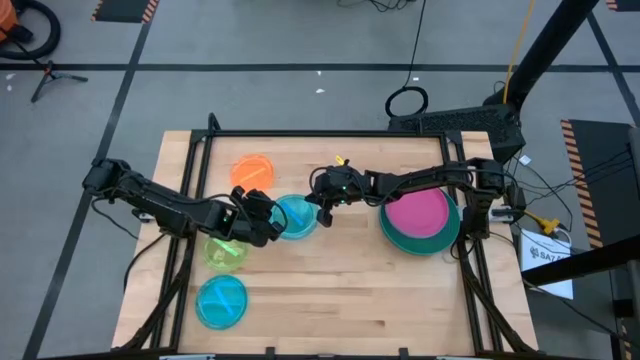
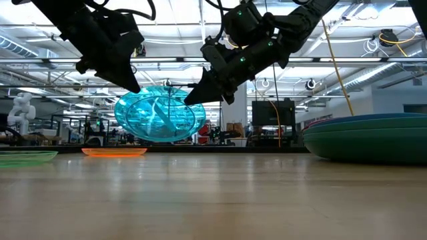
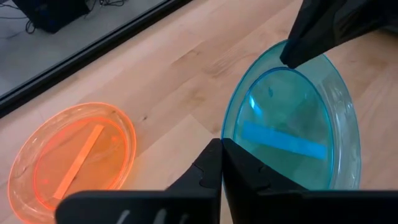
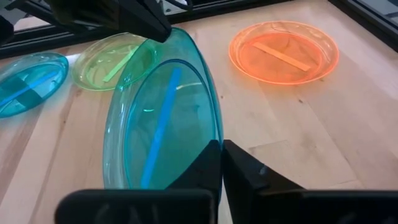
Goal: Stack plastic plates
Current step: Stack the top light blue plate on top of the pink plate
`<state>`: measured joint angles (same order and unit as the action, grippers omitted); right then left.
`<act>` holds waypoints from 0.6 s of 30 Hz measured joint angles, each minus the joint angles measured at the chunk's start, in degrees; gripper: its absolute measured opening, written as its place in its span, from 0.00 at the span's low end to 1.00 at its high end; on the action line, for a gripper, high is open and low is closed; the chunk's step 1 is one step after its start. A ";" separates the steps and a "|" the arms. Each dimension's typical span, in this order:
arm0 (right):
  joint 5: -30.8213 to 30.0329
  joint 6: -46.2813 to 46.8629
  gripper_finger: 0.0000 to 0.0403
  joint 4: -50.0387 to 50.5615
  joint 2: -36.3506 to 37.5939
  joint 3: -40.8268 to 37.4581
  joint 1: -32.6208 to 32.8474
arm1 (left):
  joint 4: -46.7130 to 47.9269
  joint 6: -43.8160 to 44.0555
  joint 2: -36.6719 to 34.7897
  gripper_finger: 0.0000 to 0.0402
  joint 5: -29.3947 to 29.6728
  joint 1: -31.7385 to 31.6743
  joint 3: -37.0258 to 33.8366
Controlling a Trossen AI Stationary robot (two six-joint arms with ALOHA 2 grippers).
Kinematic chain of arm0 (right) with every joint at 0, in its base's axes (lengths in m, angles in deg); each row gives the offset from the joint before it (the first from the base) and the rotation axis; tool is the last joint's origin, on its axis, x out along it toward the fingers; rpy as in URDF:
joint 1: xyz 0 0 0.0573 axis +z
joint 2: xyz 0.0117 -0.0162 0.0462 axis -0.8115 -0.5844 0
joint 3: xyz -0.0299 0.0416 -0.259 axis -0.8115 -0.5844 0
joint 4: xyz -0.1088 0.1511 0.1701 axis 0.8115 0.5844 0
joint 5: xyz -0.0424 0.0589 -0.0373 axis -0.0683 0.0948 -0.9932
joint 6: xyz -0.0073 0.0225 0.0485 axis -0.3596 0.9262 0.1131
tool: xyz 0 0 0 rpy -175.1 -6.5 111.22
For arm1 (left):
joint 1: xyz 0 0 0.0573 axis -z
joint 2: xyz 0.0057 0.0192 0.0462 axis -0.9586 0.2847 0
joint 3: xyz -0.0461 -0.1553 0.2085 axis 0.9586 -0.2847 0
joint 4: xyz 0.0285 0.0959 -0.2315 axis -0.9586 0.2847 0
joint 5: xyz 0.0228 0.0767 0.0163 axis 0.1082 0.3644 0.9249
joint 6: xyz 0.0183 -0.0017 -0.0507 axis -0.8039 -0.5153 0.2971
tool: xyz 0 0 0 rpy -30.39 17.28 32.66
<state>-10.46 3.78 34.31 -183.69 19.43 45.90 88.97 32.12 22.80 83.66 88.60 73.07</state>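
A small cyan plate [image 1: 295, 216] is held up in the air between both grippers, tilted steeply in the low view [image 2: 160, 115]. My left gripper [image 1: 262, 218] is shut on its left rim and my right gripper [image 1: 322, 205] on its right rim. An orange plate [image 1: 252, 172], a lime plate [image 1: 225, 250] and a second cyan plate [image 1: 222, 302] lie flat on the table. On the right a magenta plate [image 1: 418, 213] rests on larger teal and green plates [image 1: 447, 240]. My left gripper [image 3: 221, 152] pinches the cyan plate's rim [image 3: 227, 124] between its two shut fingers, coming from the table's left. The plate is lifted clear of the table and stands tilted. My right gripper [image 4: 221, 152] pinches the opposite rim [image 4: 211, 134] between its two shut fingers, slanting down from the table's right. The plate hangs clear of the wood between the two holds.
The plate stack [image 2: 367, 137] stands near the table's right edge. The orange plate [image 3: 71, 158] lies toward the far side, the lime plate [image 4: 115, 59] and second cyan plate [image 4: 28, 81] toward the near left. Bare wood [image 1: 350, 290] spans the near middle.
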 joint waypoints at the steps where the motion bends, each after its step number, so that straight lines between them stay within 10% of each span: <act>1: 0.02 -0.05 0.02 0.00 0.00 0.00 0.00 | 0.00 0.00 0.00 0.03 0.00 0.00 0.00; 18: 0.66 -0.17 0.02 0.03 0.04 -0.02 0.09 | -0.82 -0.76 0.00 0.31 0.00 -0.04 0.00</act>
<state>-9.80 3.60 34.34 -183.64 19.41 45.99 88.15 31.36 22.80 83.66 88.55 73.07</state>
